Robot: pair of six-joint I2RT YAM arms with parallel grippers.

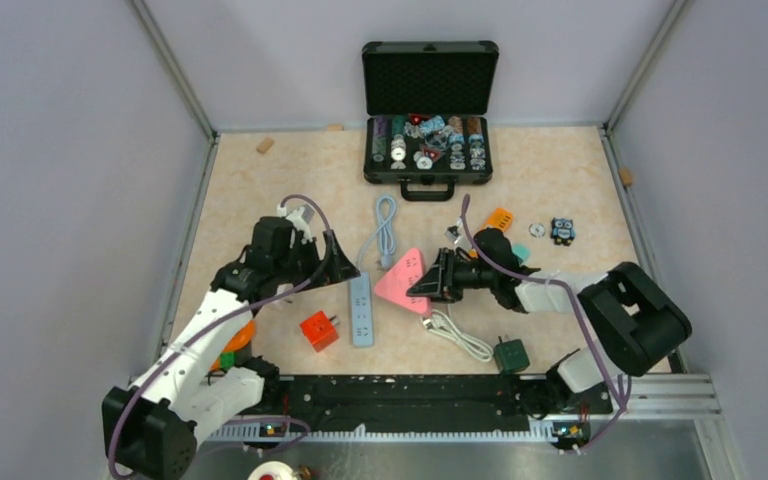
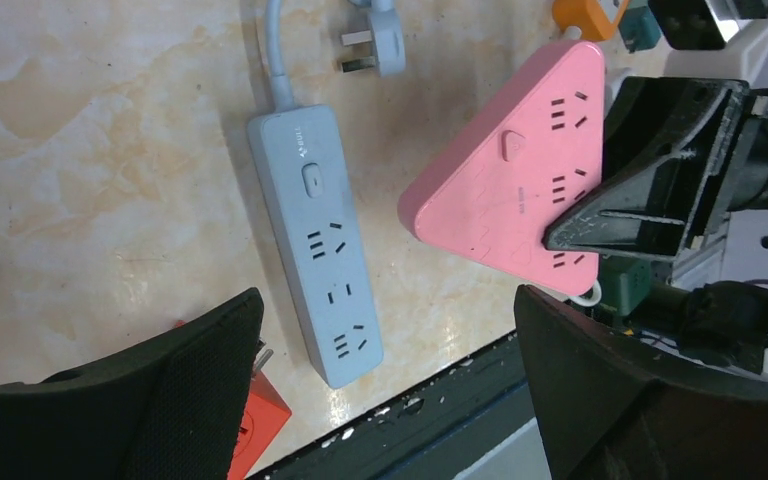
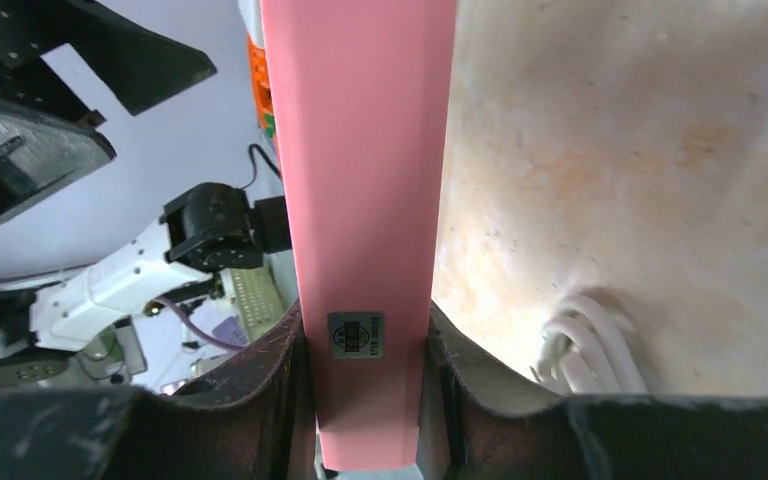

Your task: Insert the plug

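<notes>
A pale blue power strip lies flat on the table, also in the left wrist view. Its three-pin plug lies loose beyond its far end, with the cable looped behind. My left gripper is open and empty, hovering over the blue strip's upper end. My right gripper is shut on the edge of a pink triangular power strip, holding it tilted up off the table. In the right wrist view the pink strip sits squeezed between the fingers.
An orange cube adapter sits left of the blue strip. A white coiled cable and a green adapter lie under the right gripper. An open black case of small parts stands at the back. Small items lie at the right rear.
</notes>
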